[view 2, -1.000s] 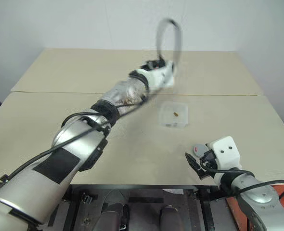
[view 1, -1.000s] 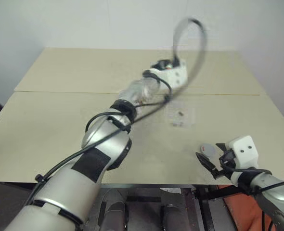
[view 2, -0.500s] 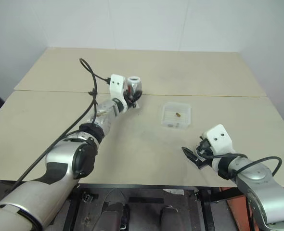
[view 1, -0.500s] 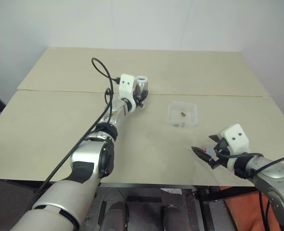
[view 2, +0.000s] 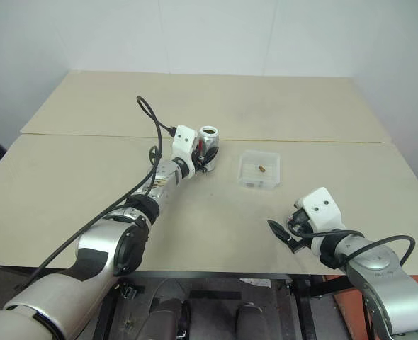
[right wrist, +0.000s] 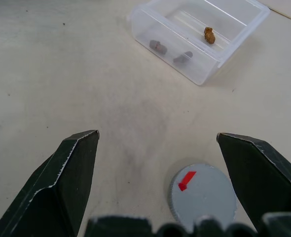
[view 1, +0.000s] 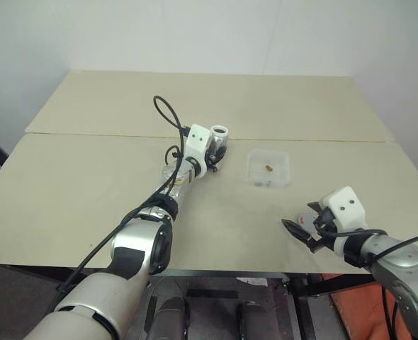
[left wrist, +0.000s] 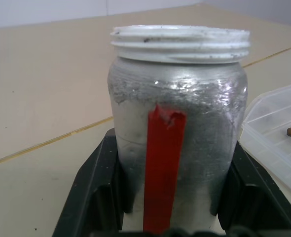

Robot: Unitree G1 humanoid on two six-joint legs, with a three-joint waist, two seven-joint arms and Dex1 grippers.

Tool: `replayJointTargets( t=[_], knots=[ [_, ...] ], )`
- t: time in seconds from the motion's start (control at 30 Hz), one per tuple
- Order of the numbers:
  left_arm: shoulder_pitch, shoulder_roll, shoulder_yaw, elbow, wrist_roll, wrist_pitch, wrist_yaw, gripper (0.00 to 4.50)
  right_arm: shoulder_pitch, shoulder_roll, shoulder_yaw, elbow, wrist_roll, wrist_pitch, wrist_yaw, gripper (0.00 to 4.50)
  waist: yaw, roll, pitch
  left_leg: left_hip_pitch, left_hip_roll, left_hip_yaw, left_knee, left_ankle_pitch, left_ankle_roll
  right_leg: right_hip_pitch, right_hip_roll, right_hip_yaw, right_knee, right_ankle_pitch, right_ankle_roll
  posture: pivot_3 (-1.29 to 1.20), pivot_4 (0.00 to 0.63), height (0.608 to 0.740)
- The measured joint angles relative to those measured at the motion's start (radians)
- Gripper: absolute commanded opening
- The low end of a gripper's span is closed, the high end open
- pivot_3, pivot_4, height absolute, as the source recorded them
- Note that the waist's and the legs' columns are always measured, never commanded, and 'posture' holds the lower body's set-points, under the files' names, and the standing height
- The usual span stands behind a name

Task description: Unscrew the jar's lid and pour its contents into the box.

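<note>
— Silvery jar [left wrist: 177,133], upright mid-desk, lidless, clamped in left gripper [view 1: 215,152]. Brown bit [right wrist: 209,35] lies in box [view 1: 268,168].
— Lid [right wrist: 203,193]?
— Near front edge, by right gripper [right wrist: 158,143], fingers apart. Pour looks done.

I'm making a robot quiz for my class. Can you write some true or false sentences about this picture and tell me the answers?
1. The left hand holds the jar. True.
2. The lid is screwed onto the jar. False: the jar's top is open, and the lid lies flat on the table by the right hand.
3. A small brown bit lies in the box. True.
4. The right hand is squeezing the lid. False: its fingers stand wide apart, and the lid lies between them, untouched.
5. The jar is tipped over the box. False: it stands upright beside the box.
</note>
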Motion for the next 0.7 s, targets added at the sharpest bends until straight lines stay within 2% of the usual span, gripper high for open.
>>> replayJointTargets(
  t=[0.07, 0.27, 0.5, 0.7],
  knots=[
    [0.006, 0.001, 0.001, -0.002, -0.002, -0.005, -0.007, 2.69, 0.000, 0.000, -0.001, 0.000, -0.001, -0.001, 0.001, 4.50, 0.000, 0.000, 0.000, 0.000, 0.000, 0.000, 0.000, 0.000, 0.000, 0.000, 0.000, 0.000, 0.000, 0.000, 0.000, 0.00, 0.150, 0.740],
    [0.041, -0.007, 0.006, 0.000, -0.003, -0.004, -0.006, 4.47, -0.011, -0.001, 0.000, 0.008, -0.009, -0.018, 0.007, 4.50, 0.000, 0.000, 0.000, 0.000, 0.000, 0.000, 0.000, 0.000, 0.000, 0.000, 0.000, 0.000, 0.000, 0.000, 0.000, 0.00, 0.150, 0.740],
    [0.043, -0.008, 0.023, -0.007, -0.034, -0.004, -0.002, 4.47, -0.028, -0.003, 0.007, 0.034, -0.017, -0.032, 0.025, 4.50, 0.000, 0.000, 0.000, 0.000, 0.000, 0.000, 0.000, 0.000, 0.000, 0.000, 0.000, 0.000, 0.000, 0.000, 0.000, 0.00, 0.150, 0.740],
    [0.111, 0.011, 0.023, -0.132, -0.068, 0.004, -0.047, 4.47, -0.046, -0.003, 0.007, 0.050, -0.019, -0.050, 0.039, 4.50, -0.003, 0.001, 0.000, 0.000, 0.000, 0.000, 0.000, 0.000, 0.000, 0.000, 0.000, 0.000, 0.000, 0.000, 0.000, 0.00, 0.150, 0.740]
  ],
)
